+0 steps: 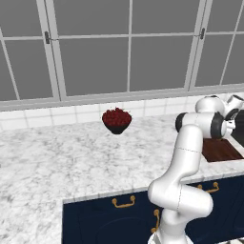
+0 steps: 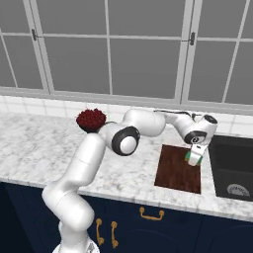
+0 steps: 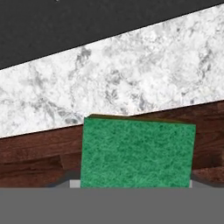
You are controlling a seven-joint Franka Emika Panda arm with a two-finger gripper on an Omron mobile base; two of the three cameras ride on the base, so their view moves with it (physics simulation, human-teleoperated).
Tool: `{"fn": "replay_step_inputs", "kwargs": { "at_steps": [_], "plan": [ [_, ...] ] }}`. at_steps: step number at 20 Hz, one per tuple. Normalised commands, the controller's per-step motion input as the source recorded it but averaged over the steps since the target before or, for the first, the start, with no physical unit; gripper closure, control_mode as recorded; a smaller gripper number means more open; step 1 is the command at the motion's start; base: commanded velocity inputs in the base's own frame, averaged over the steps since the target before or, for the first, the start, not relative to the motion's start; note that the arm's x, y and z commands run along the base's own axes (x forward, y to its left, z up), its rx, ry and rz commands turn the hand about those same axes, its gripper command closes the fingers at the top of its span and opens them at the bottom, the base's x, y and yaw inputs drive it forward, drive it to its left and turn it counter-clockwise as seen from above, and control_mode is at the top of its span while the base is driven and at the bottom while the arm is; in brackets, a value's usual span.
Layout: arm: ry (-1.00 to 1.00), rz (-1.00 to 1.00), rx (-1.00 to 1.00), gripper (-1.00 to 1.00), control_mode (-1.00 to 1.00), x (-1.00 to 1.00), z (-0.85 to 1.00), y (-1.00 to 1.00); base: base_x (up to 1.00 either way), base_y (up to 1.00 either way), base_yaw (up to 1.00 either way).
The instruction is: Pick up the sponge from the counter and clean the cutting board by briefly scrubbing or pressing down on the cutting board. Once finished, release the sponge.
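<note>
The sponge [image 2: 194, 157] is gripped in the tool [image 2: 194, 159], held over the cutting board [image 2: 175, 175] near the sink [image 2: 233, 165].

We look down on the green sponge [image 3: 138, 153], its scouring face toward us and a thin olive-brown edge along its top. Behind it lies the dark reddish-brown cutting board [image 3: 30, 153], then a slanting band of white-and-grey marbled surface [image 3: 131, 78], then the black sink basin [image 3: 65, 26] beyond.
</note>
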Motion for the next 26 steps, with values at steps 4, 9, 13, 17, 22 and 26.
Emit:
{"fn": "replay_step_inputs", "kwargs": {
  "at_steps": [4,9,13,17,22,26],
  "plan": [
    [-0.01,-0.08,-0.01,1.00,-1.00,0.42,-0.19,0.73,0.00,0.00,0.00],
    [0.00,-0.06,-0.02,1.00,-1.00,0.41,-0.27,0.88,0.00,0.00,0.00],
    [0.00,-0.02,0.00,1.00,-1.00,0.07,-0.44,0.84,0.00,0.00,0.00],
    [0.05,0.00,0.02,1.00,-1.00,0.00,-0.54,0.73,0.00,0.00,0.00],
    [0.08,0.00,0.00,1.00,-1.00,-0.22,-0.36,0.32,0.00,0.00,0.00],
    [0.12,0.00,-0.05,1.00,-1.00,-0.78,-0.17,0.09,0.00,0.00,0.00]
  ]
}}
